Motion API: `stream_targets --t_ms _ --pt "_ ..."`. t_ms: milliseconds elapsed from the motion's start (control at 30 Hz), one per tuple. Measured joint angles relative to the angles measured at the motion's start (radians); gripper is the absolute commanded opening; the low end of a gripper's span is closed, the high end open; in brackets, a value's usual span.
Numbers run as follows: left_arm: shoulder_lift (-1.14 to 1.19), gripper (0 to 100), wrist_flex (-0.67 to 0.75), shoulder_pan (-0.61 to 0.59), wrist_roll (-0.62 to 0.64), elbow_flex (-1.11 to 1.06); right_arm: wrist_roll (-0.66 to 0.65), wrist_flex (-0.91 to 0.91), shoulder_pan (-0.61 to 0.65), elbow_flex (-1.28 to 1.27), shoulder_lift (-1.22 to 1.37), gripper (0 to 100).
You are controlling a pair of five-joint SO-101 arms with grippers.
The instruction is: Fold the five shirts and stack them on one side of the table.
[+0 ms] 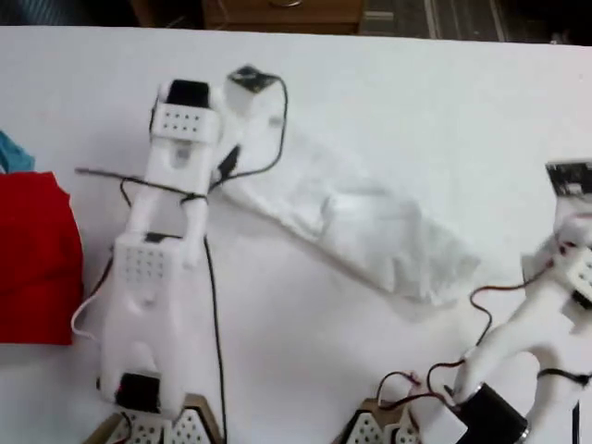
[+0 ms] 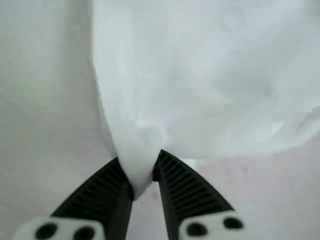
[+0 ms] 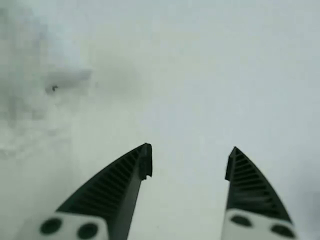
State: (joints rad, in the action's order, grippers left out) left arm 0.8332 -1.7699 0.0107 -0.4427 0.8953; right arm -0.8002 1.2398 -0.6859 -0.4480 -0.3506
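Left wrist view: left claw [image 2: 140,159] pinches a corner of the white shirt [image 2: 200,75], likely to pull it flat for folding. It lies mid-table, with the red stack [image 1: 32,254] at nine o'clock. Right claw [image 3: 190,148] gapes idle over the table [image 3: 200,75]

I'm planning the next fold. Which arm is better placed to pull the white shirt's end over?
Left. The left gripper is shut on a pinch of the white shirt. The right gripper hangs open over the table, holding nothing.
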Motion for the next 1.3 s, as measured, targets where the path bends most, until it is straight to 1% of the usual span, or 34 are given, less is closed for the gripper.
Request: stream_targets --t_ms 100,167,300,400,567,700,833,1067,1200,1267,1300 --pt "-0.106 2 0.018 0.0 -0.003 -0.206 0.066 0.017 0.143 0.06 0.0 24.1" --pt "-0.137 2 0.029 0.0 -0.003 -0.288 0.103 0.037 0.255 0.1 0.006 24.1" --pt "-0.144 2 0.048 -0.009 -0.003 -0.362 0.19 0.04 0.462 0.184 0.115 24.1" --pt "-0.144 2 0.069 -0.018 -0.003 -0.376 0.261 0.04 0.545 0.264 0.25 24.1" --pt "-0.144 2 0.103 -0.018 0.015 -0.376 0.356 0.04 0.578 0.43 0.516 24.1" --pt "-0.144 2 0.106 -0.018 0.061 -0.376 0.371 0.086 0.591 0.539 0.654 24.0" --pt "-0.144 2 0.106 -0.018 0.066 -0.376 0.376 0.13 0.62 0.605 0.717 24.0" --pt "-0.144 2 0.106 -0.017 0.066 -0.376 0.376 0.132 0.686 0.615 0.772 24.0" --pt "-0.144 2 0.106 -0.017 0.066 -0.376 0.376 0.132 0.692 0.615 0.792 23.9" --pt "-0.144 2 0.106 -0.017 0.066 -0.376 0.376 0.132 0.69 0.615 0.799 21.9" --pt "-0.144 2 0.106 -0.017 0.066 -0.376 0.376 0.132 0.69 0.615 0.799 19.0"
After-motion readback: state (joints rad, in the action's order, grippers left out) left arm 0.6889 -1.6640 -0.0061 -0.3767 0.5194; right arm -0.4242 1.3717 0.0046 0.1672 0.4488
